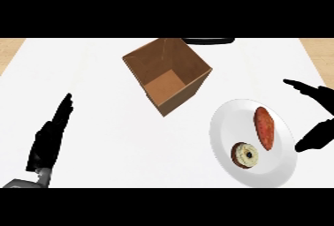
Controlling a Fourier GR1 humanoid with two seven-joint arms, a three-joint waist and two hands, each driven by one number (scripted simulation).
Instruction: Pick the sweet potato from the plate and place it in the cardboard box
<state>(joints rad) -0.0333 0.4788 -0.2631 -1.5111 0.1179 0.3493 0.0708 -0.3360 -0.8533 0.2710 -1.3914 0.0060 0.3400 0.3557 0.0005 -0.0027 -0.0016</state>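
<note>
On the white counter (104, 132), the sweet potato (265, 127), lengthwise top-to-bottom, is flanked just rightward by the spread, empty right hand (314, 132).

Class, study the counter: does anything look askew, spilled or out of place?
Nothing is spilled or damaged. The cardboard box sits open, turned at an angle to the counter's edges. The sweet potato and a doughnut lie on the plate.
</note>
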